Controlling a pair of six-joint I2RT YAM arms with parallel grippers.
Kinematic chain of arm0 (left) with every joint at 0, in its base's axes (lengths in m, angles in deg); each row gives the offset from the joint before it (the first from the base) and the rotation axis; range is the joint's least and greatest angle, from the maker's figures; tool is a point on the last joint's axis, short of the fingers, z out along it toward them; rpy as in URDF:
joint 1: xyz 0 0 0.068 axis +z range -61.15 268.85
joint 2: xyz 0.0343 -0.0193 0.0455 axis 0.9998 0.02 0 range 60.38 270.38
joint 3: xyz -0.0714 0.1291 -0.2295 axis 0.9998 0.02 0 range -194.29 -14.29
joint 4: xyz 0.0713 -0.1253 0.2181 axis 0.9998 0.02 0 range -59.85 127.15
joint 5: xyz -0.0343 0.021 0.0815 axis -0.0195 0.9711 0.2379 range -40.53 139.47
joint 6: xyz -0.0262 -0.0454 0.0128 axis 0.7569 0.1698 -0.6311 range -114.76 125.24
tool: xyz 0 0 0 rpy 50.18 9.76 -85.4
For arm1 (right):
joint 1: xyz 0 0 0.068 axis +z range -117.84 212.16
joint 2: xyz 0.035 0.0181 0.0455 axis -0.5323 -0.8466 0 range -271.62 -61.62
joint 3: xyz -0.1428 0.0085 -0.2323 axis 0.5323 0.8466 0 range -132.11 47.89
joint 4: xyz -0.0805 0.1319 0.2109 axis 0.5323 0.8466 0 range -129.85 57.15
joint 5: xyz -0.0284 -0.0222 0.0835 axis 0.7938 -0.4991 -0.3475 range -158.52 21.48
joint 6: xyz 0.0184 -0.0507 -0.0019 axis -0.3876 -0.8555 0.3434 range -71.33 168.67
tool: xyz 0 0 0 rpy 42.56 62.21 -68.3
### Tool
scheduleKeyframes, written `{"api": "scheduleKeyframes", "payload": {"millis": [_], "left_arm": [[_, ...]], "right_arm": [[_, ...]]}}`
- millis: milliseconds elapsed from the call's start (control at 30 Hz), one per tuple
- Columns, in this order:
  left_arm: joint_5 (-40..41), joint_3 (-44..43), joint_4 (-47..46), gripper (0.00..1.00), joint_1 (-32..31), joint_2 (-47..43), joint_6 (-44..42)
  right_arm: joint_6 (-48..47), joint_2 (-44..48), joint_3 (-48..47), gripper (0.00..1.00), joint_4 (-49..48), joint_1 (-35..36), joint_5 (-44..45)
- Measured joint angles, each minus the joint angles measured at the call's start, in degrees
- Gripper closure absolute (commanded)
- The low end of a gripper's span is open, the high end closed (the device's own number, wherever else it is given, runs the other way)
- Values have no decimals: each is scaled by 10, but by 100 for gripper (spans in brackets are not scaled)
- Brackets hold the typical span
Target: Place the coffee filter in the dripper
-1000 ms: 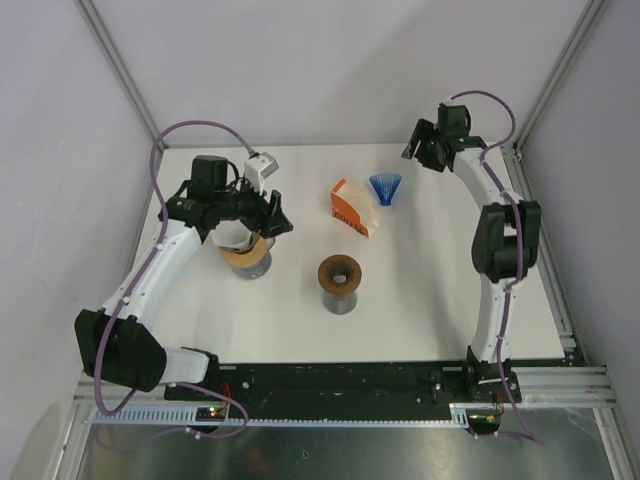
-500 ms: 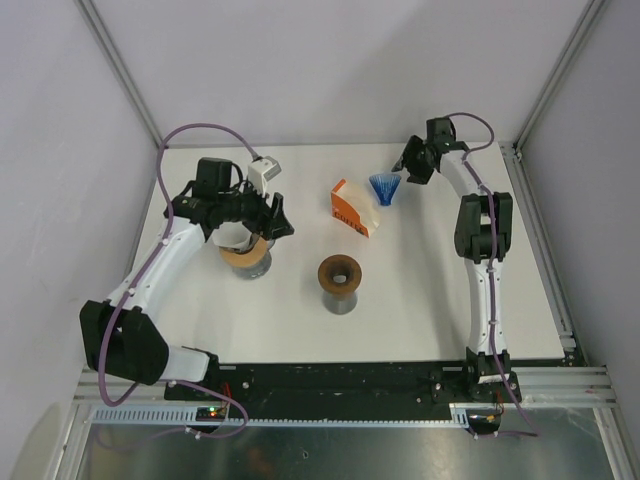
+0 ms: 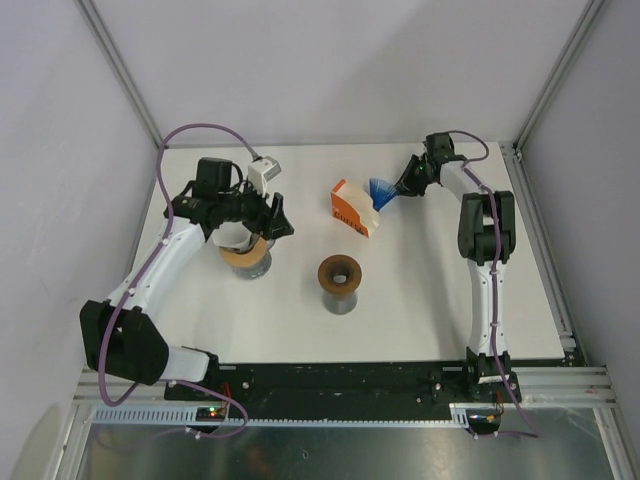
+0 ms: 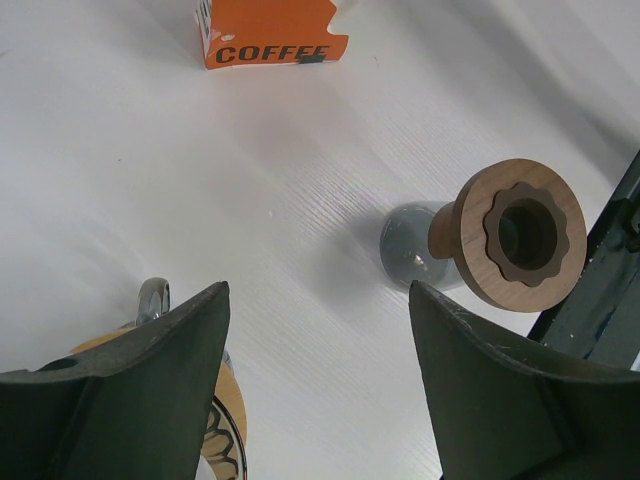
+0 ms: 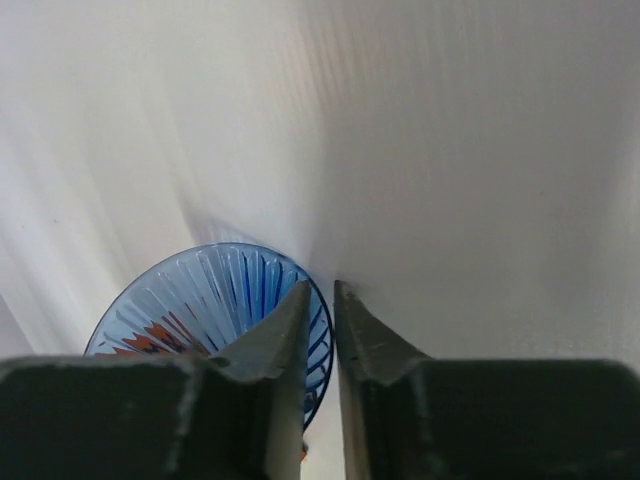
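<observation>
A blue ribbed translucent cone dripper (image 3: 379, 192) lies on its side at the white table's (image 3: 420, 300) far end, mouth toward the back wall, just beside an orange cardboard box (image 3: 350, 210), its rim pinched by the right gripper (image 5: 320, 310), left gripper (image 3: 278, 215) spread wide.

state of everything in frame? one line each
left gripper: open, empty
right gripper: shut on rim of blue dripper
blue dripper: on its side
coffee box: on the table, untouched
centre stand: upright, top hole empty
left stand: upright, below left gripper
</observation>
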Motion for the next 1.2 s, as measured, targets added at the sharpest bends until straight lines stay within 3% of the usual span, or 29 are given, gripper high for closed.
{"api": "scheduleKeyframes", "payload": {"millis": [200,433,767,800,1000,1200], "left_arm": [[0,0,0,23,0,-1,0],[6,0,0,23,0,-4,0],[10,0,0,23,0,-4,0],[10,0,0,23,0,-4,0],[11,0,0,23,0,-5,0],[11,0,0,23,0,-5,0]], "right_arm": [[12,16,47,99,-33,-4,-36],[20,70,138,100,-74,-11,-44],[6,230,254,98,-146,-24,1],[2,237,255,95,-153,-24,4],[-27,242,283,48,-185,-19,-4],[-120,246,314,7,-226,9,-42]]}}
